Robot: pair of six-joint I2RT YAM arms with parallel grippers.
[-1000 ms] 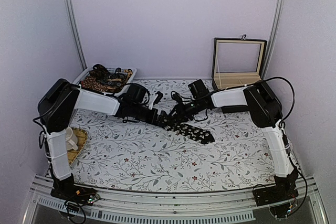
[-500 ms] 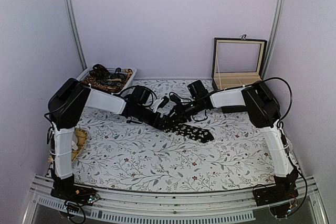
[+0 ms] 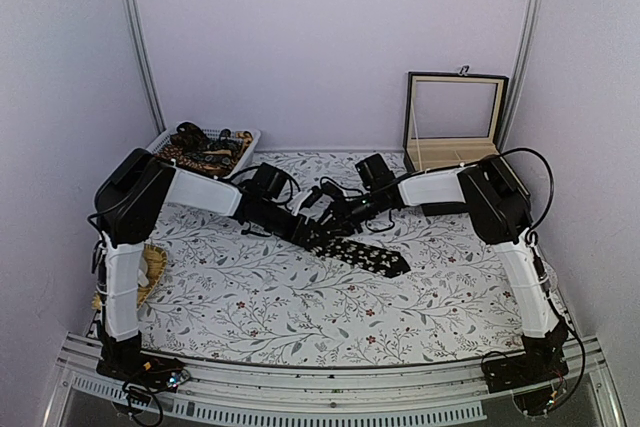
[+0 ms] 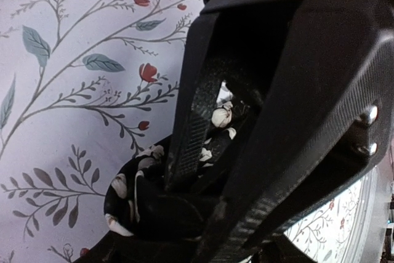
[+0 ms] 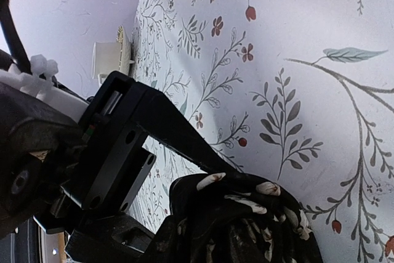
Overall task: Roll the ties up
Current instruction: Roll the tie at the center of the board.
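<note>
Left claw (image 3: pixel 316 229) has narrowed round the tie (image 3: pixel 372 257)'s rolled end, likely keeping it coiled; can't tell if it or right claw (image 3: pixel 336 211) grips.

Left arm repositioned, left jaws narrowed — end of tie now enclosed.

Over the last second the left arm (image 3: pixel 200 192) has swung its elbow in from the left edge of the table (image 3: pixel 260 297) toward the middle, most of that travel falling in the first half-second. The left gripper (image 3: pixel 318 234) gaped wide beside the narrow end of the black tie (image 3: pixel 375 257) a second ago. It has since drawn its fingers (image 4: pixel 188 133) in about that bunched end — fabric sits between them, though a firm pinch cannot be confirmed.
</note>
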